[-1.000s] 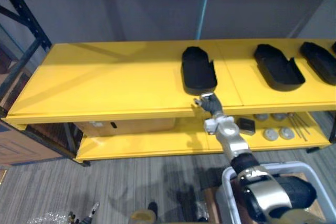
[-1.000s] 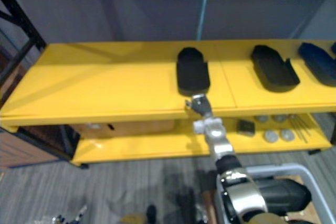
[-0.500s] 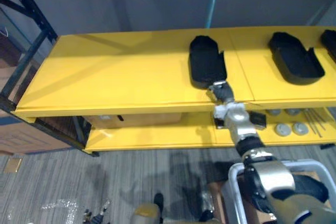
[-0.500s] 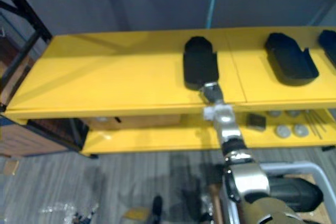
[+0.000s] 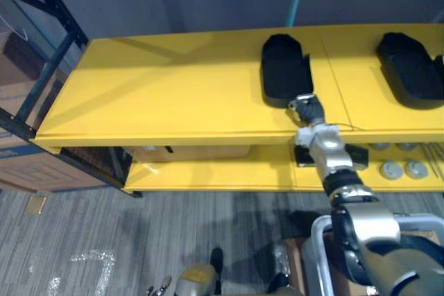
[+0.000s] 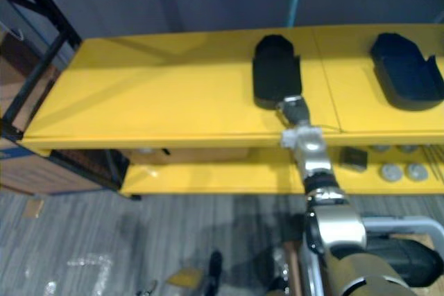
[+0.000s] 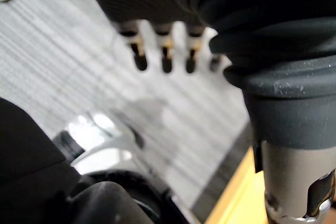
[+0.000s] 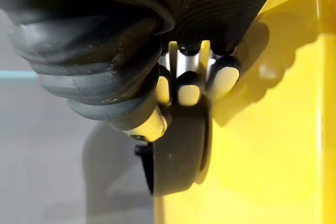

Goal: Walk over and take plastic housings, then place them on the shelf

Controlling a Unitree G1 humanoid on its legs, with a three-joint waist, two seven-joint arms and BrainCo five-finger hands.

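Right hand (image 5: 306, 107) at near end of black housing (image 5: 284, 74) lying flat on yellow top shelf (image 5: 166, 95); fingers (image 8: 189, 88) curled against its end, not gripping it; second housing (image 5: 409, 67) further right, well apart; left hand (image 7: 166, 56) over grey floor (image 7: 63, 61), fingers straight, holding nothing.
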